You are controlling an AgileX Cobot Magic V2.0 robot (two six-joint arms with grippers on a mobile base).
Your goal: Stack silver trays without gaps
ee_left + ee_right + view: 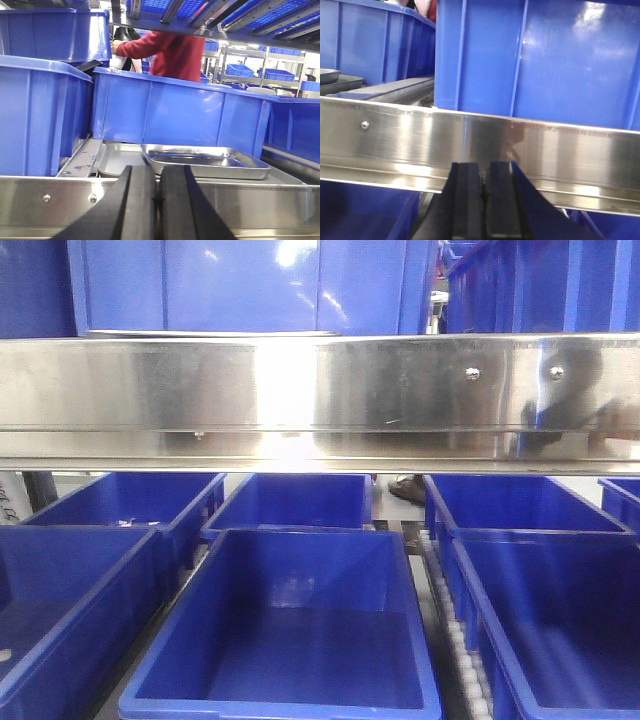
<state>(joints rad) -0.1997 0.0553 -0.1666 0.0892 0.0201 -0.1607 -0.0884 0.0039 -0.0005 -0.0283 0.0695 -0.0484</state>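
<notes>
Two silver trays lie on a shelf in the left wrist view. The lower tray (119, 157) sits flat at the left. The upper tray (207, 161) rests skewed over it, shifted right. My left gripper (158, 172) is shut with nothing in it, in front of the shelf's steel rail (250, 205), below and short of the trays. My right gripper (484, 170) is shut and empty too, close against a steel rail (395, 137). A tray's edge (327, 76) shows at the far left of the right wrist view. Neither gripper appears in the front view.
Blue plastic bins (180, 112) stand behind and beside the trays, with another bin (35, 110) at the left. A person in a red top (167, 52) reaches behind them. In the front view a steel rail (320, 400) crosses above several open blue bins (300, 630).
</notes>
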